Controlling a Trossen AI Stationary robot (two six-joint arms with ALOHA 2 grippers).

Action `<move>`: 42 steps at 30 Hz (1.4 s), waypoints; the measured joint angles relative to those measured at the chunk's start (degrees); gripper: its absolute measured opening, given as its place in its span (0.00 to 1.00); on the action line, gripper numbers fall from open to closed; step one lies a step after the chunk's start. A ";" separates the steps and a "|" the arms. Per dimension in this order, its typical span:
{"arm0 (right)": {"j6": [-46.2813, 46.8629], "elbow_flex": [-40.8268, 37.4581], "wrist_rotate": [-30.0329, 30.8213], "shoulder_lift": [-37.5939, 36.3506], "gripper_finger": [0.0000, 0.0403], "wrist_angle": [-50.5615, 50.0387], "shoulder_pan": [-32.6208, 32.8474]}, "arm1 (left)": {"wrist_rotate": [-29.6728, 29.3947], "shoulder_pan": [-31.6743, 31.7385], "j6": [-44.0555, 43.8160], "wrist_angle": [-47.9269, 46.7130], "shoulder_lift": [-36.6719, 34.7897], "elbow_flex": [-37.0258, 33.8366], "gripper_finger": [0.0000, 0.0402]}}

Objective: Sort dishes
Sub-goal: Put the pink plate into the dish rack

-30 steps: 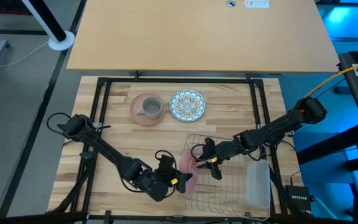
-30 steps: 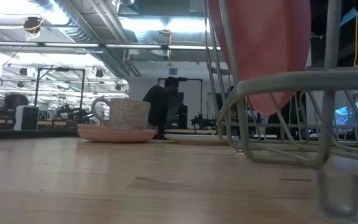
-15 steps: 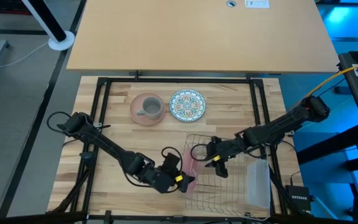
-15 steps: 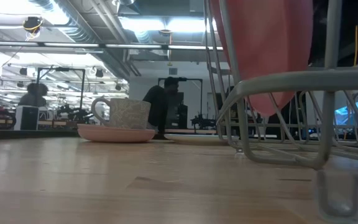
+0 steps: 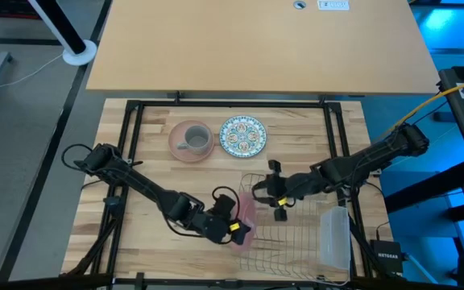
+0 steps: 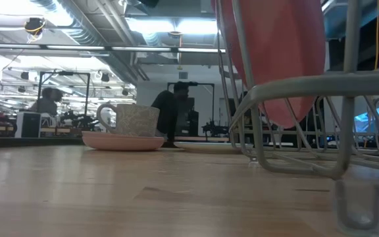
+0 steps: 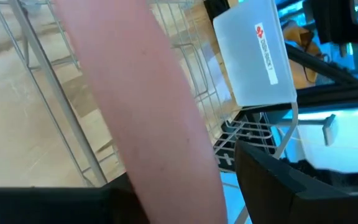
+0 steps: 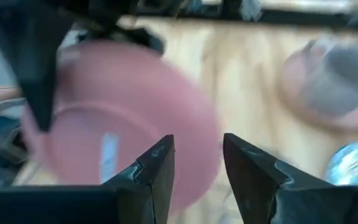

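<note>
A salmon-pink plate stands on edge at the left end of the wire rack, with my left gripper shut on it. It fills the left wrist view and hangs large in the low view. My right gripper hovers over the rack to the plate's right. It is open, with nothing between its fingers. At the back, the grey mug stands on a second pink plate, beside the patterned plate, which lies flat on the table. My left gripper pinches the pink plate near its rim, one finger on each face. It comes from the table's left, slanting down. The plate stands nearly upright inside the rack's left end. Its lower rim shows above the rack's bottom wires.
A translucent plastic tray leans at the rack's right end and also shows in the left wrist view. Bare wooden table lies left of the rack and in front of the mug. People move in the room beyond the far edge.
My right gripper has risen and rolled, drawing away from the pink plate toward the far side. My left gripper has turned, so the plate now stands more edge-on and slightly lower in the rack.
</note>
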 joint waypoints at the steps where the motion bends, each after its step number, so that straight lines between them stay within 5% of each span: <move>1: -1.95 0.00 0.65 0.01 0.35 1.27 -0.28 | 0.03 -0.02 0.61 0.05 0.00 -0.01 0.38; 10: -13.41 0.01 -3.64 4.63 0.35 9.64 -1.07 | -0.02 0.33 9.23 0.03 0.00 -0.01 0.38; 20: -16.61 -0.10 0.85 6.95 0.35 18.67 -2.37 | -0.29 0.76 11.16 -2.39 -0.02 -0.01 0.38; 24: -16.56 -0.07 -2.64 7.27 0.35 21.28 -4.23 | -0.29 0.76 11.75 -2.34 -0.02 0.00 0.38; 30: -16.72 -0.03 -10.77 9.60 0.35 20.20 -5.53 | -0.29 0.90 12.75 -2.46 -0.02 -0.01 0.38; 42: -20.89 0.06 -10.16 9.25 0.35 11.59 -5.52 | 0.60 0.98 16.80 -5.37 -0.09 0.04 0.38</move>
